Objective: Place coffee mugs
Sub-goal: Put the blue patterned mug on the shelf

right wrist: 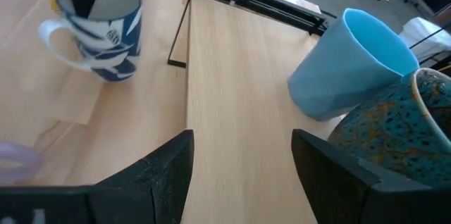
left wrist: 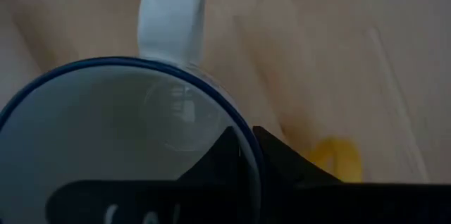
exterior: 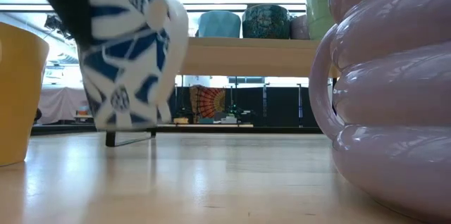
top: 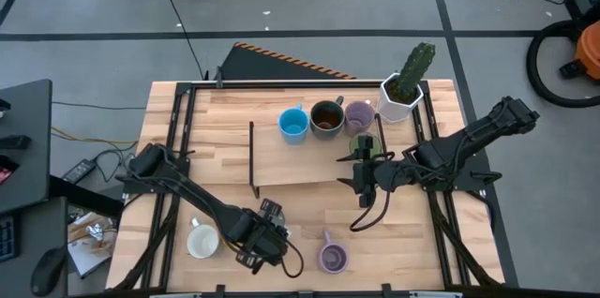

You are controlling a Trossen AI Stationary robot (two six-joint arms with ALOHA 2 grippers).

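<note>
The left end effector (top: 265,242), clamped on a blue-white mug's (right wrist: 106,34) rim, carries it; next, set it on the shelf (top: 295,162) while the right end effector (right wrist: 243,164) waits apart.

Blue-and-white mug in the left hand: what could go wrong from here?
The left hand holds the blue-and-white mug lifted, gripped only at its rim; it may slip.
The pale yellow mug and the purple mug stand close by; a low carry could knock them.
The open right hand hangs over the shelf, so the arms might meet there.
</note>
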